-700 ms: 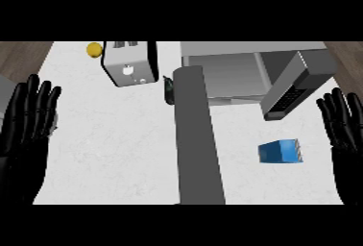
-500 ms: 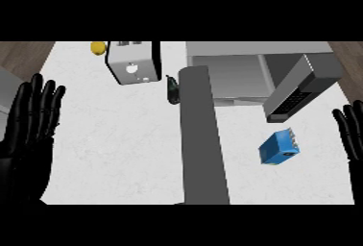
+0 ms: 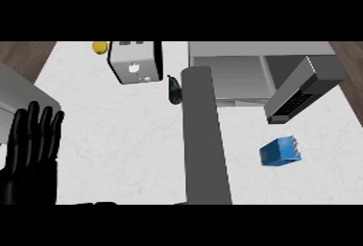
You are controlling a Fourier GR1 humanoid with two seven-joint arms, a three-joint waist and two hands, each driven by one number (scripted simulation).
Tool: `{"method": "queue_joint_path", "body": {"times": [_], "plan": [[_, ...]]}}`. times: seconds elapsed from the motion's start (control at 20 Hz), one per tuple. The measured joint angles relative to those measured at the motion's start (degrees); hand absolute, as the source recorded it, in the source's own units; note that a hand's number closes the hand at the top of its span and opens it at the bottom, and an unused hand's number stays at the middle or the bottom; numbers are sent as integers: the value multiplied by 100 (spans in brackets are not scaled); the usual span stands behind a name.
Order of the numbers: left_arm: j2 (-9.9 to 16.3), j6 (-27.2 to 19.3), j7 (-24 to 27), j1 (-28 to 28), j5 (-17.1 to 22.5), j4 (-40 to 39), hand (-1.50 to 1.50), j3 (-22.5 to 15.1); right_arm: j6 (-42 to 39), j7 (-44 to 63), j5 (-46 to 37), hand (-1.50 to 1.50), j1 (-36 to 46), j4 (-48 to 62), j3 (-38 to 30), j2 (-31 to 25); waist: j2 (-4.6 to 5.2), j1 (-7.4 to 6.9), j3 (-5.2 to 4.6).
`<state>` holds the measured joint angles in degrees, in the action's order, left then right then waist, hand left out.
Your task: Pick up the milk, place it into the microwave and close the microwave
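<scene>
Currently my left hand [image 3: 32, 149] rests spread at the table's [image 3: 120, 144] edge, leaving the blue milk carton [image 3: 281, 152] untouched below the open microwave [image 3: 241, 72].

On the white worktop [image 3: 127, 144] I count one blue milk carton [image 3: 281, 152], lying in front of the microwave [image 3: 248, 72]. There is one microwave, and its one door [image 3: 305, 91] stands open, left of the carton. Left of the microwave stands one toaster [image 3: 133, 62]. Beside the toaster's far left corner there is one small yellow thing [image 3: 101, 47]. Between the toaster and the microwave there is one dark, small object [image 3: 174, 90]; I cannot tell what it is. One hand [image 3: 30, 153] shows, far left of the microwave. The door, a long grey bar [image 3: 205, 144], runs down from the microwave's left front.
</scene>
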<state>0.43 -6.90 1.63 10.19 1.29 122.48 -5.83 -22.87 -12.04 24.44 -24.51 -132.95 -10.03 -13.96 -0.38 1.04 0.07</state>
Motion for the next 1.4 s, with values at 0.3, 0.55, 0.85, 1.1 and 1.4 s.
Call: {"method": "queue_joint_path", "body": {"times": [0.3,0.55,0.85,1.1,1.4], "plan": [[8,205,403,1057,249,444,-150,-239,-894,-686,243,-150,-947,23,-653,174,5,-47,-4],[40,468,927,1992,342,735,-150,-428,-1213,-997,-188,-150,-1167,38,-845,509,8,-96,-6],[133,810,1505,2807,557,921,-150,-354,-1319,-1218,-799,-150,-963,320,-906,830,14,-133,-8],[247,1149,1933,3314,834,910,-150,-152,-1203,-1403,-1537,-150,-676,714,-735,1138,18,-152,-7],[386,1562,2269,3802,1174,975,-150,188,-914,-1659,-2259,-150,-120,1433,-568,1228,24,-168,-6]]}}
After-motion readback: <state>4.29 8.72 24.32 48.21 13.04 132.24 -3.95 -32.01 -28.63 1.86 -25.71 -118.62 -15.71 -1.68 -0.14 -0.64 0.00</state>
